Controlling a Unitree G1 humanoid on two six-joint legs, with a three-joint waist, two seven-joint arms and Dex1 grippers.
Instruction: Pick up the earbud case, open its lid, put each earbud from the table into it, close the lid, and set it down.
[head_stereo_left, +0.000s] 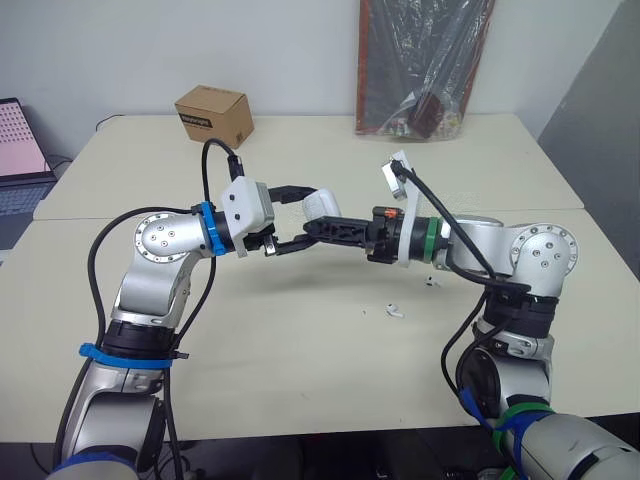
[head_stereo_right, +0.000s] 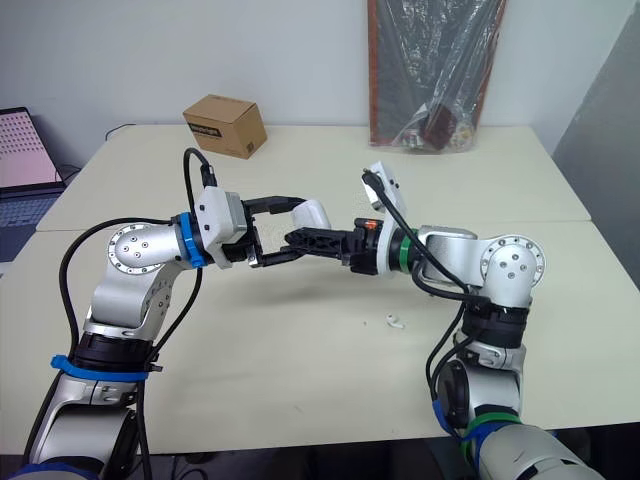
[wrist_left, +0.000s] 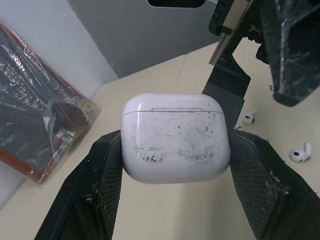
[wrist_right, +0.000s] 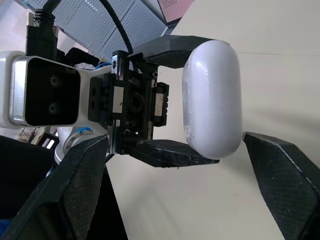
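Observation:
The white earbud case (head_stereo_left: 322, 205), lid closed and scuffed on its front (wrist_left: 176, 137), is held above the table's middle. My left gripper (head_stereo_left: 308, 215) is shut on it, one black finger on each side (wrist_left: 107, 170). From the right, my right gripper (head_stereo_left: 314, 229) comes up to the case with its jaws spread wide; its fingertips (wrist_right: 260, 145) stand on either side of the case (wrist_right: 212, 97), not touching it. Two white earbuds lie on the table below the right arm, one (head_stereo_left: 394, 311) nearer the front and one (head_stereo_left: 432, 281) under the forearm.
A cardboard box (head_stereo_left: 213, 113) stands at the back left of the table (head_stereo_left: 300, 350). A plastic-wrapped package (head_stereo_left: 425, 65) leans on the wall at the back right. A laptop (head_stereo_left: 20, 150) sits beyond the left edge.

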